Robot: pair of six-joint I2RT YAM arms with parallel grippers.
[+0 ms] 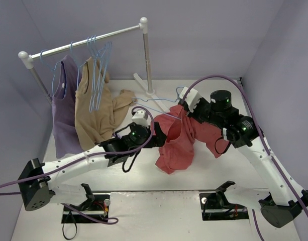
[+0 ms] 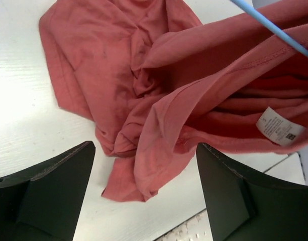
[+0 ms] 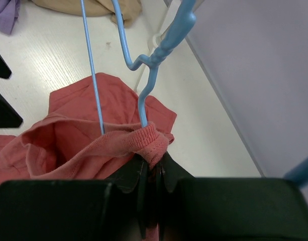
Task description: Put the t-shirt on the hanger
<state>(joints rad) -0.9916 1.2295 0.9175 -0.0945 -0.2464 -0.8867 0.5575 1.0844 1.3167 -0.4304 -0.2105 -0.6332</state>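
The coral-red t-shirt [image 1: 178, 143] hangs crumpled in mid-table, its lower folds resting on the white top. My right gripper [image 3: 155, 159] is shut on the ribbed collar of the t-shirt [image 3: 83, 138]. The light-blue hanger [image 3: 155, 60] runs into that collar right at the jaws. From above, the hanger [image 1: 159, 106] sticks out to the left of the right gripper [image 1: 184, 111]. My left gripper [image 1: 159, 138] stands open just left of the cloth. Between its dark fingers [image 2: 53, 186] lie folds of the t-shirt [image 2: 118, 80], ungripped, and a hanger wire [image 2: 274, 27] crosses above a white label.
A white clothes rack [image 1: 88, 41] stands at the back left. It carries a lilac top [image 1: 63, 110], a tan garment [image 1: 96, 113] and several blue hangers [image 1: 98, 65]. The rack's post and foot [image 1: 147, 83] stand just behind the t-shirt. Grey walls close in on both sides.
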